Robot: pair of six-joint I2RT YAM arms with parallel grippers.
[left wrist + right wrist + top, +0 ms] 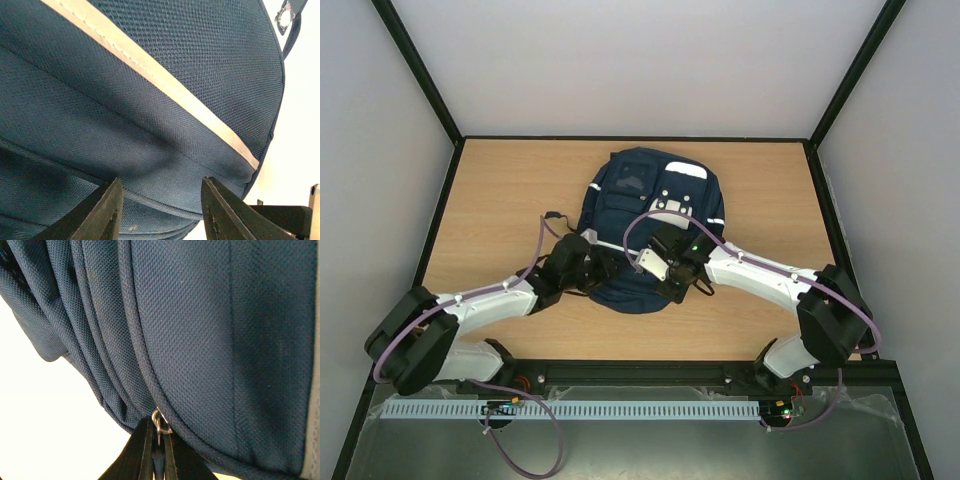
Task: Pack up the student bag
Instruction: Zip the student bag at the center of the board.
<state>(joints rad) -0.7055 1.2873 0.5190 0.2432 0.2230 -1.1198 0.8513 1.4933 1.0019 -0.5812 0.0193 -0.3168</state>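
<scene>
The student bag (645, 215), navy blue with white stripes and grey patches, lies flat in the middle of the wooden table (500, 200). My left gripper (603, 262) is at the bag's near left edge. In the left wrist view it (161, 210) is open, its fingers (107, 210) apart over the blue fabric (150, 100) below a white stripe (165, 85). My right gripper (672, 282) is at the bag's near right edge. In the right wrist view it (158, 440) is shut on a small metal zipper pull (159, 423) at the bag's seam (145, 355).
Black frame rails (620, 370) run along the near table edge behind the arm bases. White walls enclose the table on three sides. A dark strap with a metal eyelet (286, 16) hangs at the bag's edge.
</scene>
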